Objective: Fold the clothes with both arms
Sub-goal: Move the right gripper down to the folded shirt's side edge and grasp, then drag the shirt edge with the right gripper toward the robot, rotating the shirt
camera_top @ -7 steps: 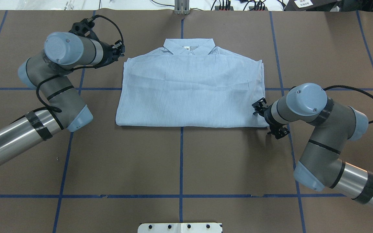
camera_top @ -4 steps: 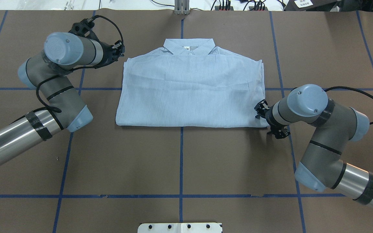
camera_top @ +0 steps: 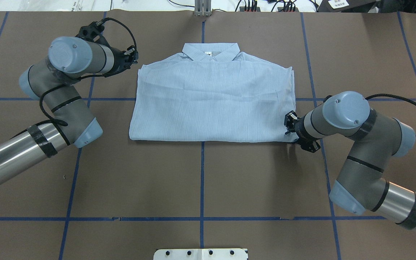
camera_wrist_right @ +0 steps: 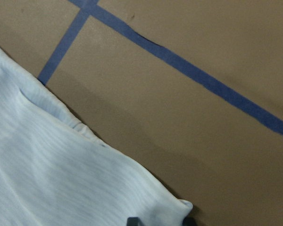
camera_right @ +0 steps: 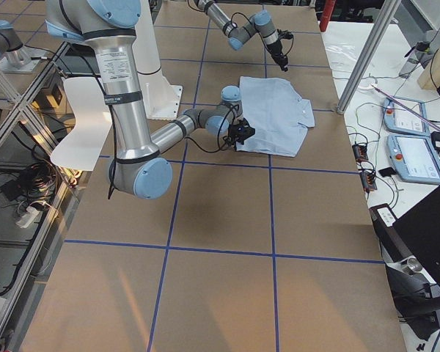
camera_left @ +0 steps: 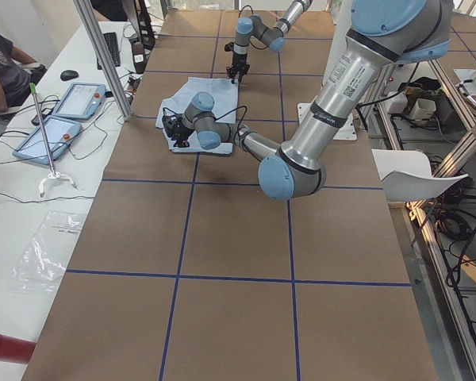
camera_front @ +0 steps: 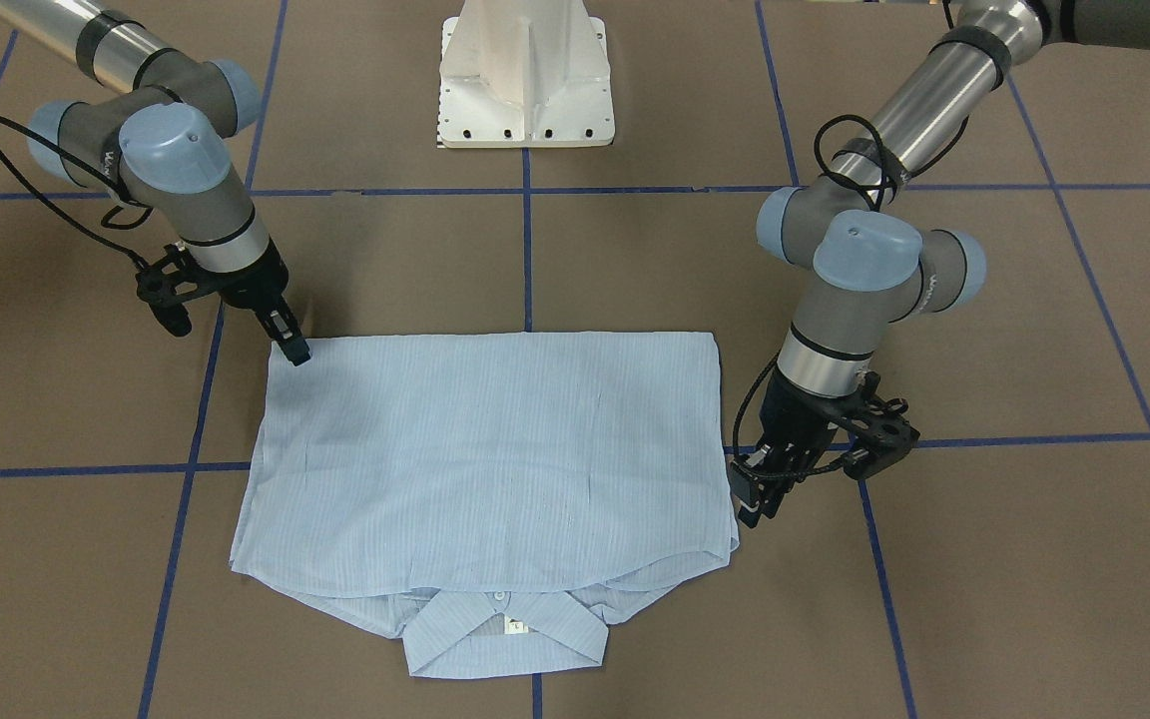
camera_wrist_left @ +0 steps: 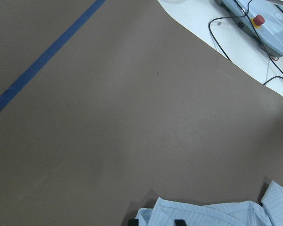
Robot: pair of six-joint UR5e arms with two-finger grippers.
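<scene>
— Where the right gripper meets cloth, how do its jaws stand?
— Slightly apart, a rounded hem corner of the shirt lying between the tips. The left gripper holds no cloth: jaws narrowly parted, hovering beside the shirt's edge.
— And the shirt itself?
— Thin, pale blue, finely pinstriped, folded into a flat rectangle, collar pointing away from the robot. It lies mid-table on the counter, matte brown, crossed by blue tape lines.

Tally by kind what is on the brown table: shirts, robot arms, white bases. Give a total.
Shirt: 1
Arms: 2 (left arm, right arm)
Base: 1
Total: 4
</scene>
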